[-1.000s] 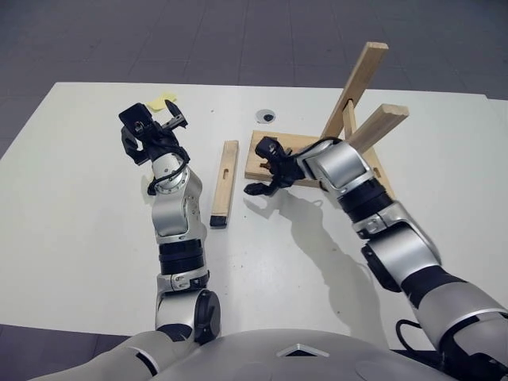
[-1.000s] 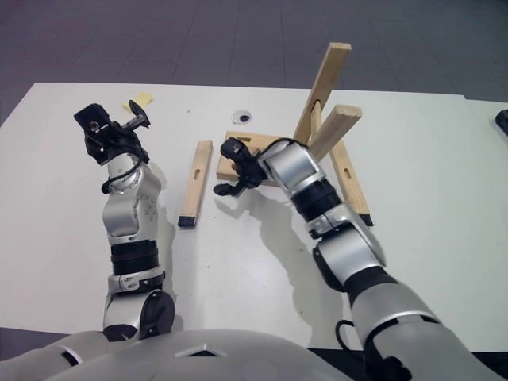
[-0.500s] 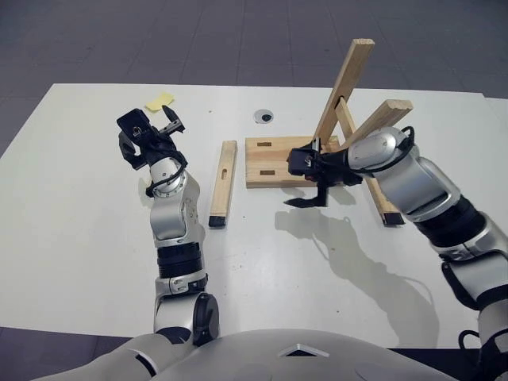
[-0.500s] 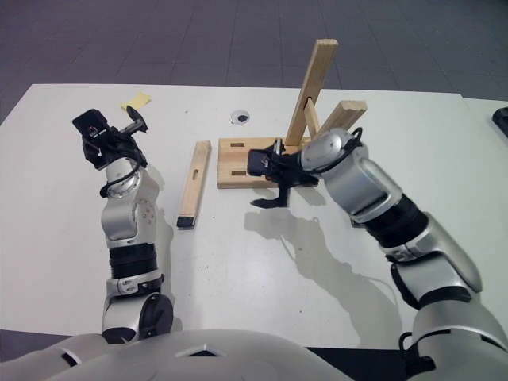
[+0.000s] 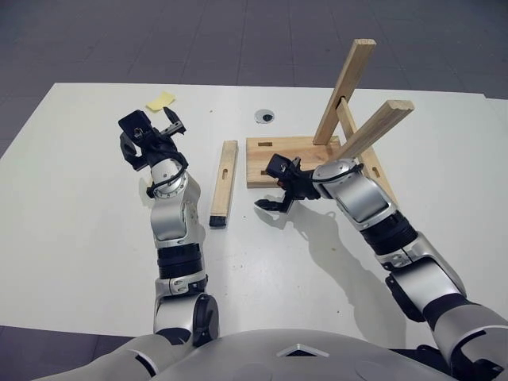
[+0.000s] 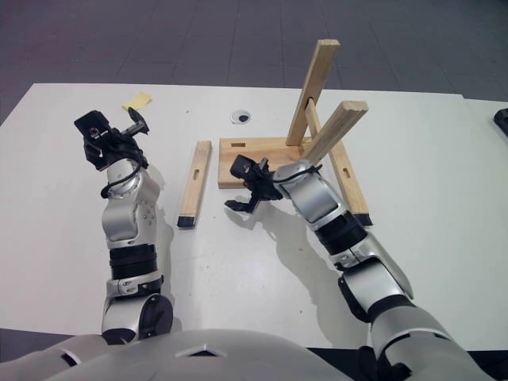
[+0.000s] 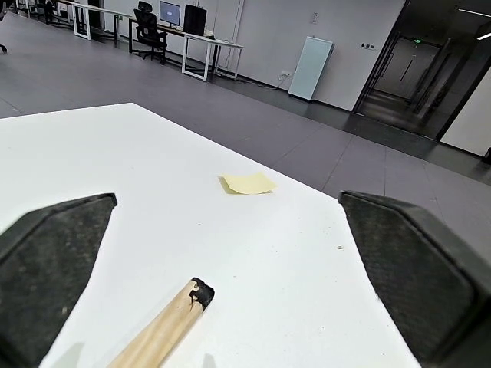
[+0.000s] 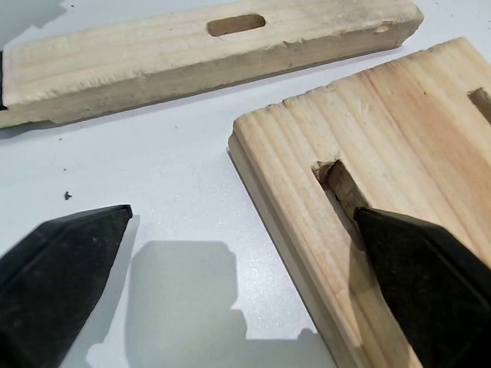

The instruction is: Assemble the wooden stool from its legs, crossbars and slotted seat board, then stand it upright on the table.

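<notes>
The slotted seat board (image 5: 287, 150) lies flat on the white table (image 5: 79, 198). Two legs (image 5: 344, 89) (image 5: 375, 129) stand tilted in its far right slots, joined by a short crossbar (image 5: 348, 119). Another leg (image 6: 348, 178) lies along the board's right side. A loose slotted leg (image 5: 225, 182) lies left of the board. My right gripper (image 5: 272, 195) is open, low over the table at the board's front left corner (image 8: 291, 153), holding nothing. My left gripper (image 5: 163, 130) is open and raised left of the loose leg, and another wooden piece's dark-capped end (image 7: 165, 333) shows between its fingers (image 7: 46, 253).
A yellow sticky note (image 5: 160, 101) lies at the table's far left. A round cable hole (image 5: 266, 117) sits behind the board. The table's front and left parts are bare white surface. Dark tiled floor lies beyond the far edge.
My right gripper swung right across the board's front edge, then came back left to the front left corner. The left arm has barely moved.
</notes>
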You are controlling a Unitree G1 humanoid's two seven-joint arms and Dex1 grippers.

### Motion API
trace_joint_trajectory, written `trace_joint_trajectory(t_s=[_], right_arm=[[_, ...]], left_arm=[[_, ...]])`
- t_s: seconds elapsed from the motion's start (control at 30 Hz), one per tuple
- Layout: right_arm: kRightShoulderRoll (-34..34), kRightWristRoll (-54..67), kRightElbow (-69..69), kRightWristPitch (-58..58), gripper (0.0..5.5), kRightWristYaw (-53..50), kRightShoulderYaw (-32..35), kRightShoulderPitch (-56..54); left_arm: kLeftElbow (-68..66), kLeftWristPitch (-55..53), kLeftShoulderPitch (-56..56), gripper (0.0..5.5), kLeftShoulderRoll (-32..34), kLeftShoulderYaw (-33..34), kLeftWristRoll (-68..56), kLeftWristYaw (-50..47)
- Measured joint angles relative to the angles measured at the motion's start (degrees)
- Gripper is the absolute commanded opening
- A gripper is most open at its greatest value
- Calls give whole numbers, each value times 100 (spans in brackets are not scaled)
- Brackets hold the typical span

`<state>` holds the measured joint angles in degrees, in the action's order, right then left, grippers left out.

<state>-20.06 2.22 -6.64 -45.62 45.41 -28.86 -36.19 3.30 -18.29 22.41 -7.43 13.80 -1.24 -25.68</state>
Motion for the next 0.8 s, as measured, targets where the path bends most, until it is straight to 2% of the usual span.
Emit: trace_joint_trajectory(t_s=[0.27,0.43,0.53,0.67,0.73,0.77,0.8], right_arm=[[-17,-71,-254,-282,539,676,-473,-487],[-927,5,464,-82,539,2178,-1133,-620],[-1962,-248,1087,819,539,3271,-1603,-622],[-2702,-1100,1026,2759,539,3205,-1685,-612],[-2959,-1267,1056,3616,539,2951,-1495,-531],[-3162,-1273,1255,4184,539,2641,-1040,-326],[-3255,-1108,1451,4282,539,2408,-595,-157]], left_arm=[[-6,1,-23,540,-36,-24,1,-56],[-9,2,-31,540,-37,-58,-1,-72],[-12,5,-42,540,-36,-49,-4,-119],[-13,18,-45,540,-35,-46,-7,-139],[-12,27,-47,540,-36,-53,-7,-151],[-7,47,-72,540,-36,-57,-6,-176],[-6,61,-118,540,-28,-50,-5,-193]])
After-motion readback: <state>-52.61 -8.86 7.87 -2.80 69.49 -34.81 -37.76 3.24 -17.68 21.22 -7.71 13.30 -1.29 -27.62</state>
